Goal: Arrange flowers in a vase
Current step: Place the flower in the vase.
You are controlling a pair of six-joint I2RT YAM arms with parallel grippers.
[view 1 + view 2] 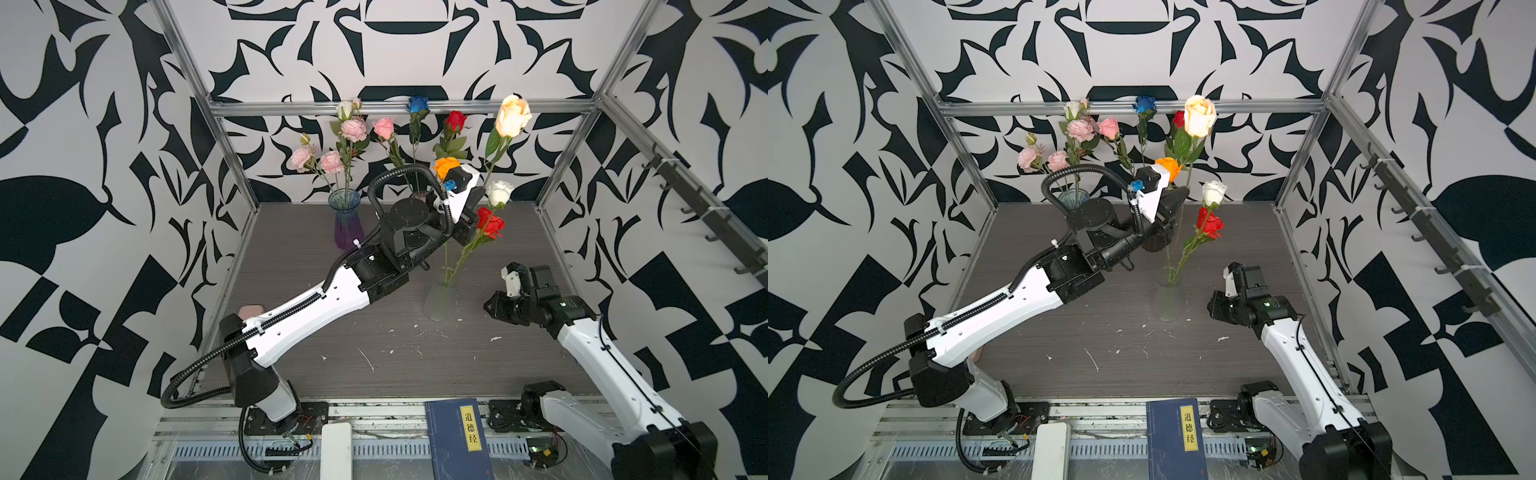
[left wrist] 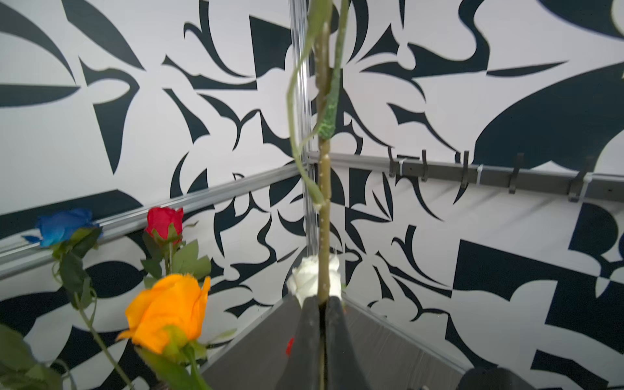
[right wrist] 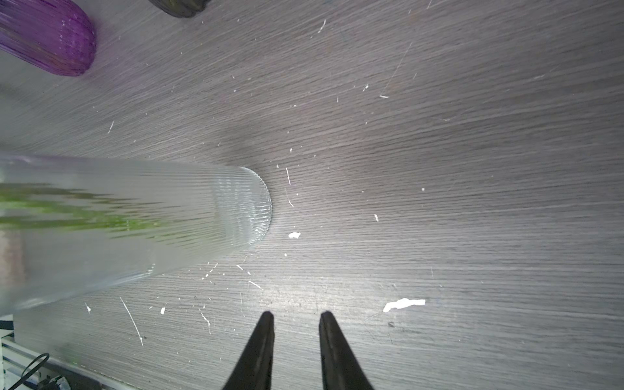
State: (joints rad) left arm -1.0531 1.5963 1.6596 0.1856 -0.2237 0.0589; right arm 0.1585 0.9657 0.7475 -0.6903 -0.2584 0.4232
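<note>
1. Front edge. A blue book (image 1: 459,440) and a white box (image 1: 336,451) are lying on the metal rail (image 1: 374,419) just outside the front edge of the table (image 1: 374,365).

2. Right side. The right gripper (image 3: 296,317) is hanging low over the table, between the clear vase (image 1: 441,299) and the right edge. Its jaws are standing apart with nothing between them. White flecks (image 3: 403,304) are lying scattered on the wood nearby.

3. Centre. The clear vase is standing upright, slightly right of the table's centre. A red rose (image 1: 490,222) and a white rose (image 1: 500,193) are sitting in it, both leaning toward the right edge.

4. Above the clear vase. The left arm (image 1: 307,316) is reaching in from the front left corner. The left gripper (image 2: 322,300) is pressing its jaws together on the stem (image 2: 324,202) of the peach rose (image 1: 513,116), well below the bloom. Below the jaws, the stem is running down to the mouth of the clear vase in both top views; its depth inside cannot be told.

5. Far edge. A purple vase (image 1: 347,220) is standing near the far edge, left of the middle, holding ruffled pink flowers (image 1: 354,129). A dark vase (image 3: 180,7), largely hidden behind the left arm in both top views, is standing near the middle of the far edge. A pink rose (image 1: 383,128), a blue rose (image 1: 417,104), a far red rose (image 1: 456,120) and an orange rose (image 1: 446,166) are rising from it.
</note>
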